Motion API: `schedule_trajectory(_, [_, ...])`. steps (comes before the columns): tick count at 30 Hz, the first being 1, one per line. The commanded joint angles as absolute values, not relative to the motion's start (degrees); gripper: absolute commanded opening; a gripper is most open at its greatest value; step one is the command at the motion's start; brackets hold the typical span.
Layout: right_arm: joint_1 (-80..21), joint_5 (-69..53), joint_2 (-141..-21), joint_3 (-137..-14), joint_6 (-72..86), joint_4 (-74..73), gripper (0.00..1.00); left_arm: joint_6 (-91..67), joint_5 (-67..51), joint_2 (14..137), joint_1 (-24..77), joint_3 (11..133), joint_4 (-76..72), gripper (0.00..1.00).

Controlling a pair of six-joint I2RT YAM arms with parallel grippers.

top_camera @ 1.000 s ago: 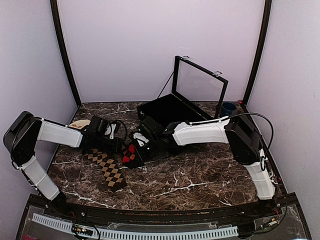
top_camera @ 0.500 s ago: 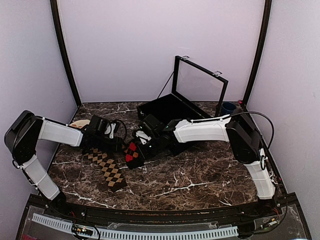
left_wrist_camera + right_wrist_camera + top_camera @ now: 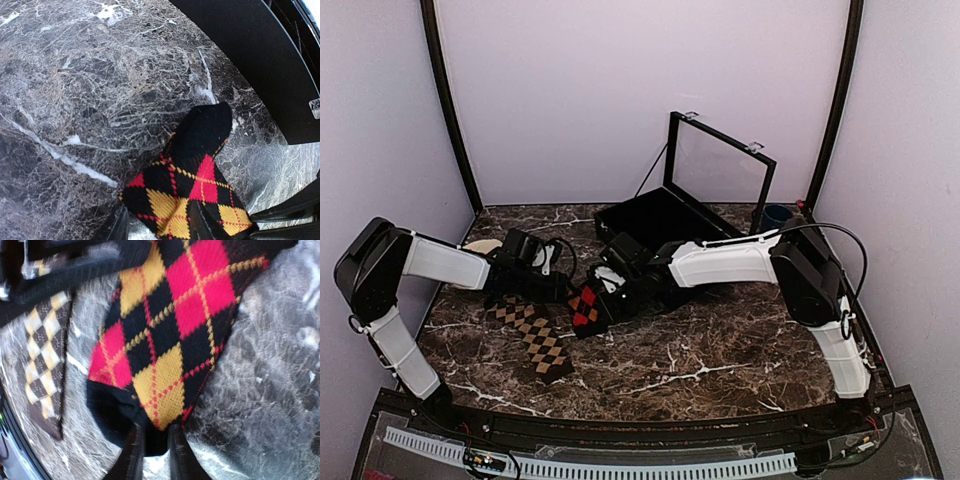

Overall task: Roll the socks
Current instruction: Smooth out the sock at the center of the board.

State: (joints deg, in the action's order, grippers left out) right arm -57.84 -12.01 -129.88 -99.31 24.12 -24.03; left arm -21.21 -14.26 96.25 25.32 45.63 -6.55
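Starts at the left with the tan sock [image 3: 536, 340], stretched flat and slanting across the left front part of the table [image 3: 740, 370], unrolled and touched by neither arm. Finds the left gripper [image 3: 160, 228] just behind it, fingers [image 3: 121, 229] set apart at one end of the red sock [image 3: 584, 305]; cannot tell from the wrist view whether gripping that end or only pressing it down. Sees the red sock itself just beside the tan one, nearer the table's middle, spread open with its diamonds showing and no turn of a roll in it. Ends at the right gripper [image 3: 156, 452], fingers close together with black fabric of a red sock end in the narrow gap, so pinching it as far as shown. Judges the task barely begun: counts nothing as rolled, takes the red sock as laid out between both grippers for a first turn, and leaves the tan sock entirely to do after that.
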Motion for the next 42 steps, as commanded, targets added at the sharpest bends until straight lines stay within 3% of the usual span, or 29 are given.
schedule_trajectory(1, [-57.65,-13.43,-129.38,-97.55,24.31,-23.06,0.22,-21.19,-12.91,96.98,25.11,46.83,-4.42,0.45])
schedule_trajectory(4, [-57.57,-13.20,-129.16,-97.39,24.11,-23.33,0.30,-21.56,-13.08,97.68,25.11,46.97,-4.48,0.45])
schedule_trajectory(11, [-56.93,-11.99,-126.89,-96.89,22.82,-22.75,0.38,-21.71,-12.88,98.16,25.05,47.43,-4.81,0.45])
schedule_trajectory(21, [-53.75,-12.36,-125.08,-98.76,22.34,-20.14,0.40,-21.57,-12.14,100.21,24.70,48.79,-4.73,0.44])
schedule_trajectory(31, [-49.45,-17.22,-132.90,-110.39,23.64,-19.40,0.34,-21.54,-11.55,102.40,24.45,50.10,-2.84,0.42])
schedule_trajectory(42, [-45.87,-22.36,-139.92,-117.83,20.09,-20.49,0.45,-16.37,-17.59,105.28,22.95,52.63,-2.46,0.40])
